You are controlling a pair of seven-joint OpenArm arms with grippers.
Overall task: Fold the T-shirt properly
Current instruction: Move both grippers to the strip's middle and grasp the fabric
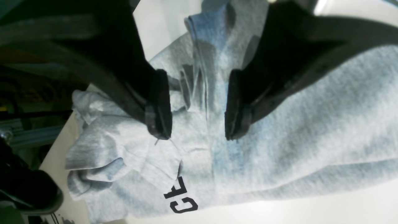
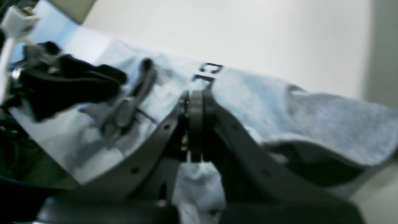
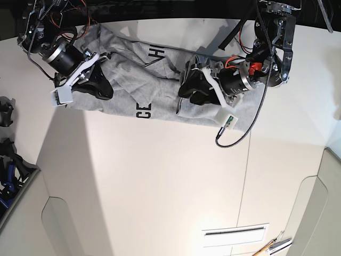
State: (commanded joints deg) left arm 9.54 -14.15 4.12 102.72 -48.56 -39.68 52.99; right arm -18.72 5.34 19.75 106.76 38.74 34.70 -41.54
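— Nearest the camera, what?

— Bare white table, with a pen-like object near the front right corner. Too small to name for sure.

— And farther back?

— At mid-depth, toward the far edge, the T-shirt, heather grey, bunched and creased across the table, with black block letters "CE" showing at its near hem and "H" farther back.

— Left gripper?

— On the right of the base view, down over the shirt's right part. In its wrist view, spread wide, pads apart with a ridge of grey cloth rising between them, not pinched. Cloth crumpled into folds to the left of the pads, letters "CE" at the lower edge.

— Right gripper?

— On the left of the base view, at the shirt's left edge. In its wrist view, pressed together, pads closed on one another with pale grey cloth lying just below the tips. Blurred, but doesn't look like gripping a fold of the T-shirt there. Shirt stretching away to the right, lettering just beyond the tips.

— Anything beyond?

— Black cable looping off the near right edge of the shirt onto the table. Far left, dark clutter by the table's edge, unclear what.
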